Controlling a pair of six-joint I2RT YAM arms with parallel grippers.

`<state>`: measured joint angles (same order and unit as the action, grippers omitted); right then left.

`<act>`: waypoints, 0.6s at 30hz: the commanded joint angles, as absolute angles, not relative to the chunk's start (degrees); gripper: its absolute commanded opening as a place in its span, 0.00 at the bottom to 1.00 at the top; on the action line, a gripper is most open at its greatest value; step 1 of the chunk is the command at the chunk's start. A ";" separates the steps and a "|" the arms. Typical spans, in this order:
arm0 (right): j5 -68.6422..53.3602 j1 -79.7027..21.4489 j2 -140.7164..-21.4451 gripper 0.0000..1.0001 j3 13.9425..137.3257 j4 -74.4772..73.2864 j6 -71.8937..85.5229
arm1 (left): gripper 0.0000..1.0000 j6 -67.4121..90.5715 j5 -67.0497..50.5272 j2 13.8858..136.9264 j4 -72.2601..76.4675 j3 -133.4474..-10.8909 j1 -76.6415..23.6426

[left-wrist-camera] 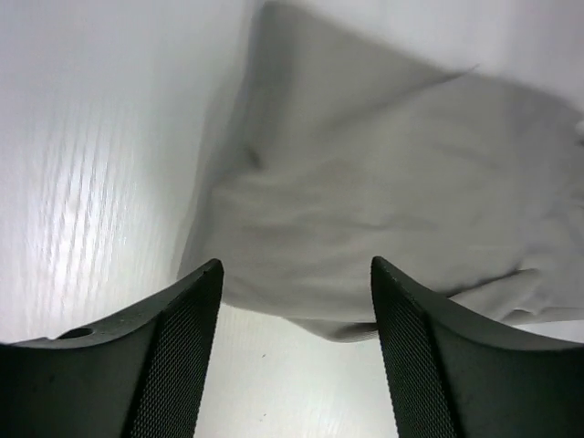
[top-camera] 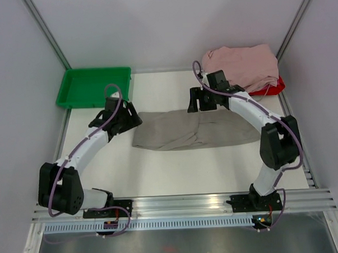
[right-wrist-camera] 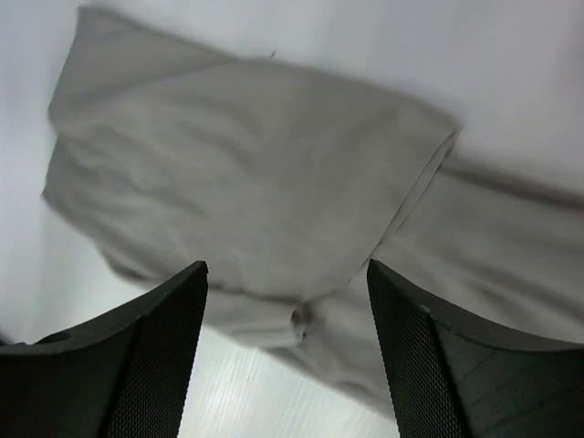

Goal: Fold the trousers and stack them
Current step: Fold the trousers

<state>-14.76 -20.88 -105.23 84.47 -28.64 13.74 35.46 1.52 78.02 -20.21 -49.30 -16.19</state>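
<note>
The taupe trousers (top-camera: 191,129) lie folded in a flat band across the middle of the white table. My left gripper (top-camera: 125,118) is open and empty just left of the trousers' left end; in the left wrist view the fabric (left-wrist-camera: 392,210) lies ahead of its open jaws. My right gripper (top-camera: 200,102) is open and empty over the trousers' far edge, near the middle. The right wrist view shows the folded cloth (right-wrist-camera: 265,173) with an overlapping layer and a small button-like spot (right-wrist-camera: 297,318) between the jaws.
A green tray (top-camera: 94,86) sits at the back left corner. A pile of pale pink garments (top-camera: 242,64) lies at the back right on something red (top-camera: 268,89). Grey walls close in both sides, and a metal rail (top-camera: 183,204) runs along the near edge.
</note>
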 commanded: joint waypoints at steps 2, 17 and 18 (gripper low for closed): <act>-21.63 -23.20 -93.89 0.76 70.19 -25.41 18.28 | 0.74 26.99 0.89 76.81 -21.37 -59.14 -15.91; -9.14 -30.06 -97.20 0.62 59.94 -13.10 29.26 | 0.74 26.90 -0.26 100.63 -6.95 -66.18 -15.64; -8.79 -30.06 -97.38 0.61 59.94 -12.75 29.35 | 0.74 26.81 -0.26 101.77 -6.16 -66.18 -15.56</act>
